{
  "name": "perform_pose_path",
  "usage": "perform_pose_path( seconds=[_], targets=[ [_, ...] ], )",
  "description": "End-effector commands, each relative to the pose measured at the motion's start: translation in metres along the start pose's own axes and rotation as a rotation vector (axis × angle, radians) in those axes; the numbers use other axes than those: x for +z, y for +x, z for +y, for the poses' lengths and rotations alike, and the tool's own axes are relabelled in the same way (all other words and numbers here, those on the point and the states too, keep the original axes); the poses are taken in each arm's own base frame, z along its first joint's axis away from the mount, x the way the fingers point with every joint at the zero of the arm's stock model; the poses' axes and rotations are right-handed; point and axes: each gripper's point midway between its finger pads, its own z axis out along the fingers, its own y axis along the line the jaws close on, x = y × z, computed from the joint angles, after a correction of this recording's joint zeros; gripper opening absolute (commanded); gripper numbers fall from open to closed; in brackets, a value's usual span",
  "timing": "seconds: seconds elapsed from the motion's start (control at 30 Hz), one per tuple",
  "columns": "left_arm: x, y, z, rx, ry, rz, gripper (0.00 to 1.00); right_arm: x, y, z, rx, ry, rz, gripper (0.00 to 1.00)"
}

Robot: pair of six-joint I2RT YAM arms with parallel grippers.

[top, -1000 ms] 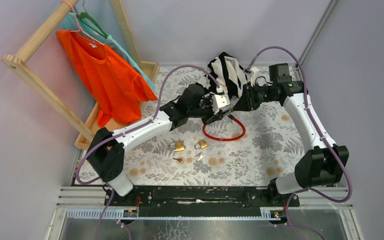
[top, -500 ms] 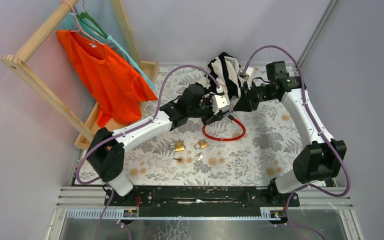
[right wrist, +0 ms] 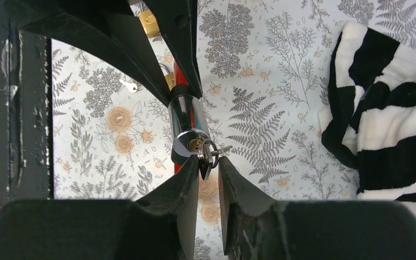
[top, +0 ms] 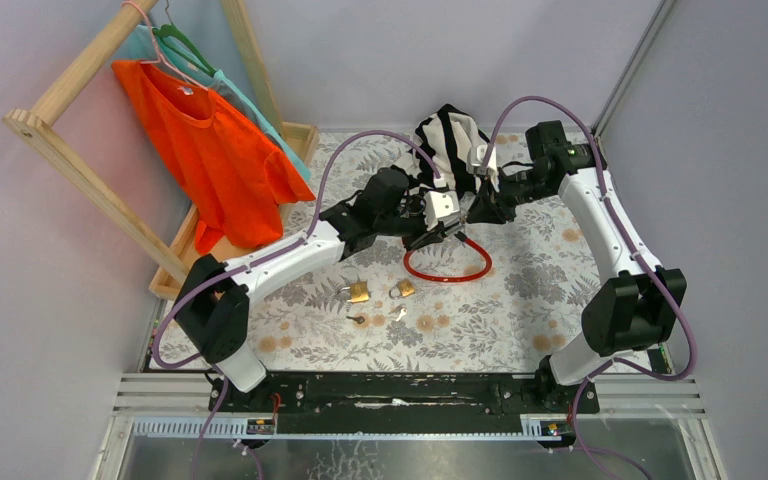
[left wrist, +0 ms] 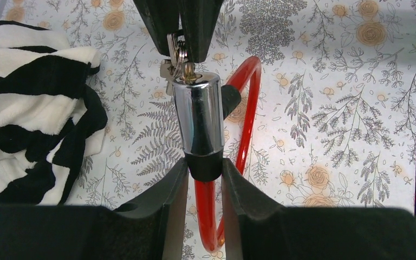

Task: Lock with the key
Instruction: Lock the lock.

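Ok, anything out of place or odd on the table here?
Nothing looks damaged or spilled. A striped cloth lies crumpled at the far edge, just behind the cable lock. Two padlocks and loose keys sit scattered nearer the arm bases.

Striped cloth (top: 450,140) heaped far centre, red cable lock (left wrist: 206,211) mid-table, brass padlocks (top: 359,292) nearer, clothes rack (top: 85,60) far left, table (top: 560,290) open at right.
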Motion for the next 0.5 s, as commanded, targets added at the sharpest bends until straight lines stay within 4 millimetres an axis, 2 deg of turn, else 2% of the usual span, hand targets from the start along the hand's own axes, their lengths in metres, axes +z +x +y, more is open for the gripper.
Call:
perform_pose_path(
  seconds=[0.0,0.23,0.47],
  targets=[
    [0.0035,0.0152,-0.0221,-0.022,0.107,0.052,0.00,-0.0019,-0.0096,-0.0192,-0.225,0.025,-0.012,0.25],
    [0.0039,0.0170,-0.0233,-0.030,0.117,0.053,0.00,-0.0008,-0.0147,-0.0275,-0.399,0.058,-0.036,0.16],
    [0.0021,0.0183,-0.0220,-0.047,0.117,0.048,0.00,-0.0055,-0.0157,-0.0291,-0.513,0.096,-0.016,0.14]
  ],
)
